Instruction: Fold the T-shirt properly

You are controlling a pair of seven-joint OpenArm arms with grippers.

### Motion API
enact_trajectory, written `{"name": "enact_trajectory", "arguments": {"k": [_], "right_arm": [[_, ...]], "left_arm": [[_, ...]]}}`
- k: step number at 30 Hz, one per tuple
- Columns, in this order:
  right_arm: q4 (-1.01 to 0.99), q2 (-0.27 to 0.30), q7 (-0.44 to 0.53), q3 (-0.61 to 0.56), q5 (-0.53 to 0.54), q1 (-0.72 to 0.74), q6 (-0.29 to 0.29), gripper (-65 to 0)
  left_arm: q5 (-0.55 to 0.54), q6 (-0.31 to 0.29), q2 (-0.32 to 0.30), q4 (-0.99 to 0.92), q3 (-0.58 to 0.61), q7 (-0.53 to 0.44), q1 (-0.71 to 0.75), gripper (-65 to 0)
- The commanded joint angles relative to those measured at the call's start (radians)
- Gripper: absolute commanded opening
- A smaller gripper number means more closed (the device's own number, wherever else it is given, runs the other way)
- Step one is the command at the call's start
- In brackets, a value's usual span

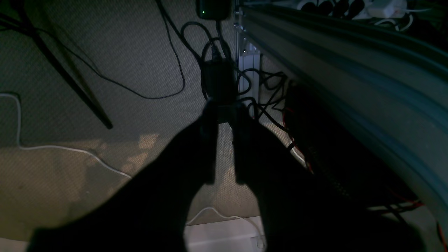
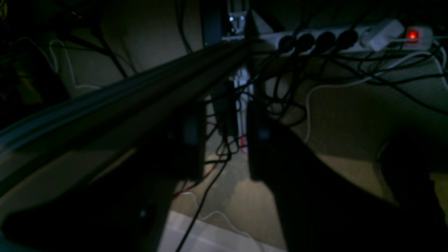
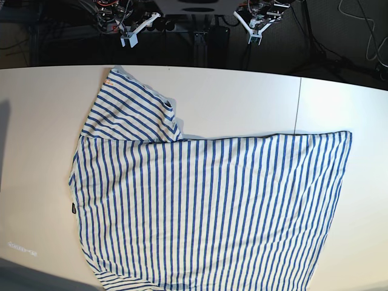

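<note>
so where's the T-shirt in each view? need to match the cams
Base: the T-shirt lies spread over the white table, filling the middle and lower frame, one sleeve sticking out at upper left.
Left wrist: not in it; only floor, cables and the frame rail.
Right wrist: not in it; same underside clutter.
Shared landmark: the white power strip shows in both wrist views.

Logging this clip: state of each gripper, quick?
Left gripper: fingers slightly apart, holding nothing.
Right gripper: open, holding nothing.
</note>
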Motion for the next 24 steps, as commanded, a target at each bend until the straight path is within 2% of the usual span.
{"name": "enact_trajectory", "arguments": {"k": [1,24], "right_arm": [[0.009,0.001,0.011,-0.002,0.005,-0.003,-0.051,-44.6],[0.04,0.001,0.01,-0.002,0.008,-0.026,-0.044,-44.6]], "left_arm": [[-0.002,0.019,0.0,0.005,-0.002,0.0,0.004,-53.9],[0.001,0.018,0.0,0.005,-0.002,0.008,0.006,-53.9]]}}
